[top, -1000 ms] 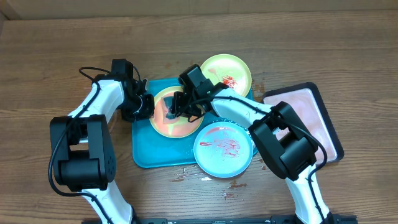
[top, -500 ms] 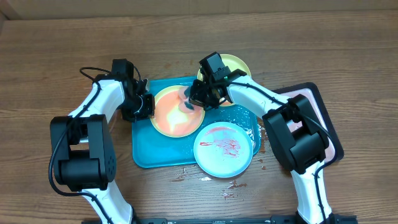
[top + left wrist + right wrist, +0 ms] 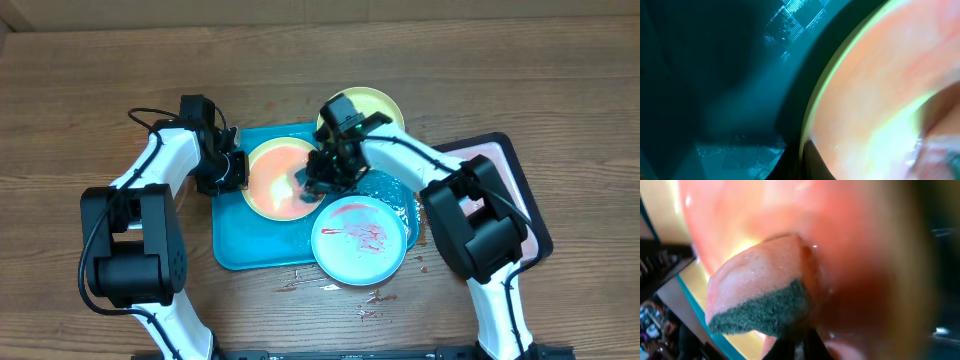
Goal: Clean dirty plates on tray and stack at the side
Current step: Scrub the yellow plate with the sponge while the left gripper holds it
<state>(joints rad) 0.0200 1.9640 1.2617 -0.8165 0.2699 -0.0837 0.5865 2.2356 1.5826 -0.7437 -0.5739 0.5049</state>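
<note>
Yellow-green round plastic plate [image 3: 272,188], sauce-smeared, on teal rectangular plastic tray [image 3: 228,240]; right pincer [image 3: 318,178], clamped on pink-green sponge [image 3: 760,297], over its right edge; left pincer [image 3: 232,170] at left rim, grip state unclear.

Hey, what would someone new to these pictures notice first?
First, the yellow-green plate, smeared orange all over, on the left half of the teal tray, with the right gripper pressing an orange-stained sponge onto it. Next, the light blue plate, streaked with red sauce, overhangs the tray's near right corner. The left gripper sits at the yellow-green plate's left rim.
</note>
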